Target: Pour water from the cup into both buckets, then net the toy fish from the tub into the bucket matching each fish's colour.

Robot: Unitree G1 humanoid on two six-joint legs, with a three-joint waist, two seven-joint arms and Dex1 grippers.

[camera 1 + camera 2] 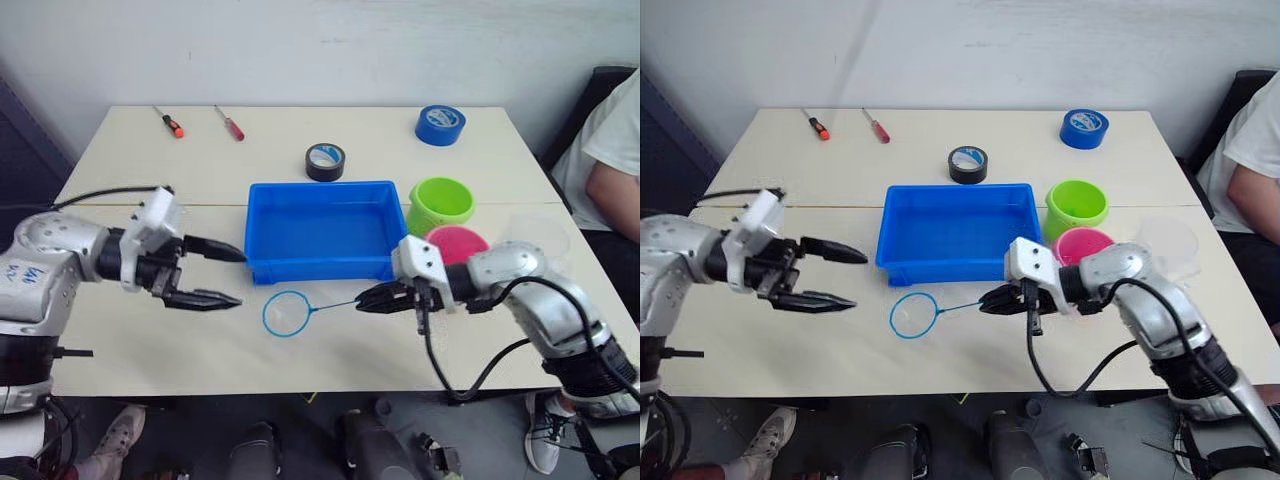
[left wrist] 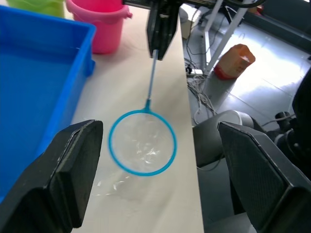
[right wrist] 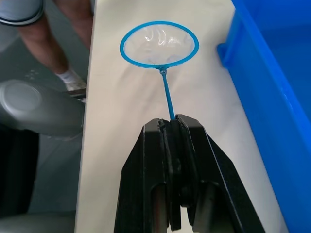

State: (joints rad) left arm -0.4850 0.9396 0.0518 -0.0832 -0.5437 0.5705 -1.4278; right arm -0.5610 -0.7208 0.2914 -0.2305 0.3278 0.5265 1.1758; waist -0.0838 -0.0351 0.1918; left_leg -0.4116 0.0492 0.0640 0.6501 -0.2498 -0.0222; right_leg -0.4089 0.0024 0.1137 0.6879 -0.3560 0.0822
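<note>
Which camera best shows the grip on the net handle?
The right wrist view: the right gripper is shut on the thin blue handle of the round blue-rimmed net. The left wrist view shows it from the hoop end; both eye views show it small.

The table (image 1: pixel 200 330) carries tub (image 1: pixel 320 230), buckets (image 1: pixel 441 203), net (image 1: pixel 288 313), tape rolls (image 1: pixel 325 161), screwdrivers (image 1: pixel 168 121).
</note>
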